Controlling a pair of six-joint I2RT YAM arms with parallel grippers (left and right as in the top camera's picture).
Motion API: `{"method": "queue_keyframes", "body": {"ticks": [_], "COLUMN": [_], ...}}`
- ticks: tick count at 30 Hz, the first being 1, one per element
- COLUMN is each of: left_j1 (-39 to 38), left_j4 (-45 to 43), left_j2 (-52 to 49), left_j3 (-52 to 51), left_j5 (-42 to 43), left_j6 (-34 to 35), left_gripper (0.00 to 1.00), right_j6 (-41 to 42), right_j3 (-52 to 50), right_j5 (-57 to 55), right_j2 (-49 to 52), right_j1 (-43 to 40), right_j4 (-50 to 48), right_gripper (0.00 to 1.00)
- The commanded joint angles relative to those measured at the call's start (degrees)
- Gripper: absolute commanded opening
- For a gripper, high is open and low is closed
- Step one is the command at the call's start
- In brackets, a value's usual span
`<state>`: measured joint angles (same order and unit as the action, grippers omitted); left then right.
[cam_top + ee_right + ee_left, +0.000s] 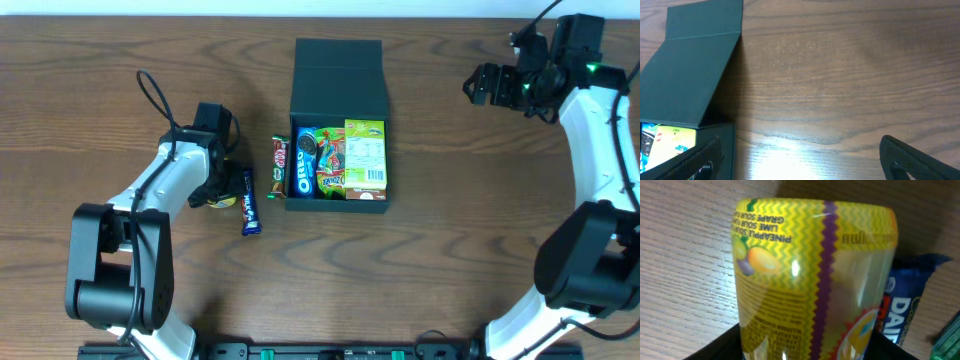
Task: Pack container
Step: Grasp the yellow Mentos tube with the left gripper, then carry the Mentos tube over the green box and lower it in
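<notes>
**Your left claw sits at a yellow sweets pack, and the container is open and part filled.**

Your left gripper [213, 192] is low over the yellow sour-sweets pack [810, 280], which fills its wrist view. Its fingers are hidden, so you cannot tell whether it is clenched or slack. A blue chocolate bar [250, 201] lies just beside it. Your right gripper [483, 85] hangs spread and empty, well apart at the far right of the table. The container [336, 204] stands mid-table, to the right of your left claw, and already holds three packs side by side. Expect it to be light and fairly stiff, with a matte skin that should not slip. It looks too wide to span, so take it by a side wall or by the lid flap [337, 58]. It is dark teal-green and squarish, and its flap is folded back on the far side.
</notes>
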<state>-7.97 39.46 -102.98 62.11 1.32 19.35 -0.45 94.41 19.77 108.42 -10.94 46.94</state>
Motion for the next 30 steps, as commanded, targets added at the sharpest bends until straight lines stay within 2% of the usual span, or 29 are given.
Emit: {"method": "queue_keyframes", "body": {"ticks": [1, 9, 16, 24, 30], "left_j1": [0.4, 2.0, 1.8, -2.3, -10.1], "left_j4": [-0.6, -0.2, 3.5, 7.6, 6.6], "left_j2": [-0.9, -0.8, -0.2, -0.2, -0.4], "left_j3": [-0.2, 0.8, 11.2, 26.9, 28.7], "left_j5": [-0.4, -2.0, -1.9, 0.7, 6.3], "left_j6": [0.2, -0.1, -2.6, -2.8, 2.0], "left_gripper": [0.55, 0.35, 0.27, 0.26, 0.26], "right_j6": [0.3, 0.3, 0.4, 0.6, 0.6], "right_j3": [-0.1, -0.1, -0.1, -0.1, -0.1], "right_j5": [0.6, 0.6, -1.4, -1.3, -1.4], "right_j2": [0.5, 0.5, 0.5, 0.5, 0.5], "right_j1": [0.5, 0.5, 0.0, -1.7, -1.8], "right_j4": [0.0, 0.0, 0.2, 0.7, 0.6], "right_gripper": [0.99, 0.99, 0.99, 0.99, 0.99]}}
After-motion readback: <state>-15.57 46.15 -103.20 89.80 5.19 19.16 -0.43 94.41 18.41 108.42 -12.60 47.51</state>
